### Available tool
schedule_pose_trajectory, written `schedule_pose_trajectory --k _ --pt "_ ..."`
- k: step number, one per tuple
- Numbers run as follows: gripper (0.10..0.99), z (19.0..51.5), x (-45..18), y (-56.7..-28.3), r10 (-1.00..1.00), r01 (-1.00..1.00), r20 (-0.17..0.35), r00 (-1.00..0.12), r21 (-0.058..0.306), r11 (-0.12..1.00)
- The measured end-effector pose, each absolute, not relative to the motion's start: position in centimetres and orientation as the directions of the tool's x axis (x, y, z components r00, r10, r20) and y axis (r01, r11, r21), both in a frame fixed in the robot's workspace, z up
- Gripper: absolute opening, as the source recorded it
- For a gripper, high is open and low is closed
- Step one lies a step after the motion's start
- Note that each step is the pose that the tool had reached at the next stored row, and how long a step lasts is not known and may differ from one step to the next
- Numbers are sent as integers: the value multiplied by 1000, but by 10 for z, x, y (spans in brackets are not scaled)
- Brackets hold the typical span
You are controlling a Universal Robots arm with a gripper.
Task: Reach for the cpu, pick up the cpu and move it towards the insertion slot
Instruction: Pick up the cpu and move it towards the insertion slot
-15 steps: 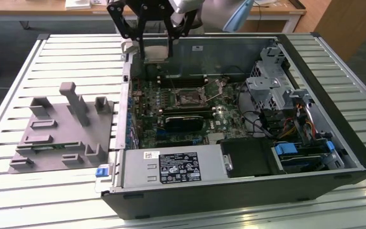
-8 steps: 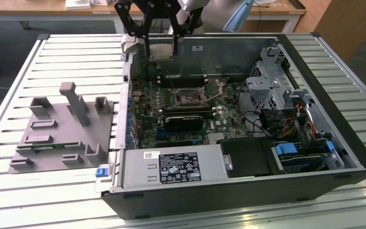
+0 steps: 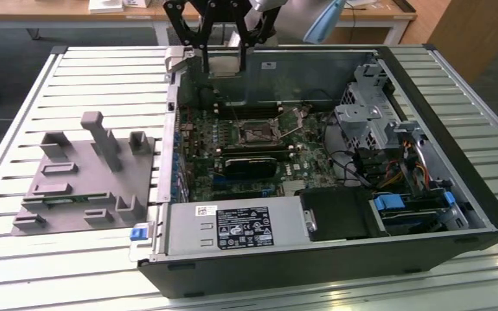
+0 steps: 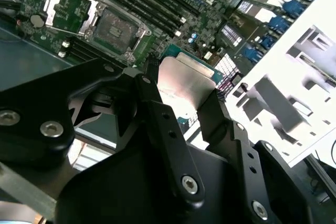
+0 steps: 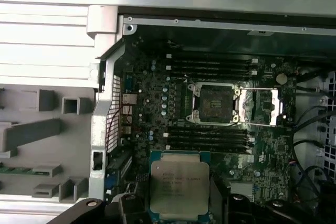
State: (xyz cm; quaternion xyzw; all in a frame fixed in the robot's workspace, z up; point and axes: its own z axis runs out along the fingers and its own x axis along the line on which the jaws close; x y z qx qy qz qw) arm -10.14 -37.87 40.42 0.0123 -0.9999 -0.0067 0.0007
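Gripping: claw [image 4: 186, 95] closed onto cpu [image 4: 184, 80], black fingers [image 4: 157, 114] pressed on two opposite edges, chip clamped betw. them; seen in second wrist view.
Claw, exterior view: gripper [image 3: 223, 61] high over rear edge of pc case [image 3: 456, 149], pale square chip [image 3: 224, 63] hanging betw. finger tips, clear of everything below.
Cpu, first wrist view: silvery lid w/ paler rim and green edge [image 5: 179, 184], face toward cam, held above green circuit board [image 5: 142, 103], not touching it.
Cpu position: in the air, not yet over insertion slot; well apart from it in exterior view.
Insertion slot: dark square socket w/ shiny metal frame [image 5: 214, 103], load plate swung open beside it; same socket at [image 3: 254, 133] and [image 4: 113, 27]. Looks empty and unobstructed.
Handling, weight: judged light, thin, stiff; no flex expected under grip.
Handling, surface: smooth metal lid and thin edges, prob. slippery; edge grip narrow, so tilt or slip poss. if jolted.
Handling, fragility: underside contacts and socket pins judged delicate; edges the right place to hold, faces left untouched.
Memory slots: long narrow black rows [image 5: 210, 66] either side of socket.
Surroundings: grey plastic fixture [image 3: 85, 175] w/ blocks and posts on slatted table [image 3: 102, 71], toward exterior view's left of case; pwr supply [image 3: 231, 227] at near edge of case.
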Motion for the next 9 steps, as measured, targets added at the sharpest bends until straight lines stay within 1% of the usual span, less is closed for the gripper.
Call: schedule_pose_trajectory --k 9 --pt "541 401 -80 -360 -25 -25 0 -1000 13 1000"
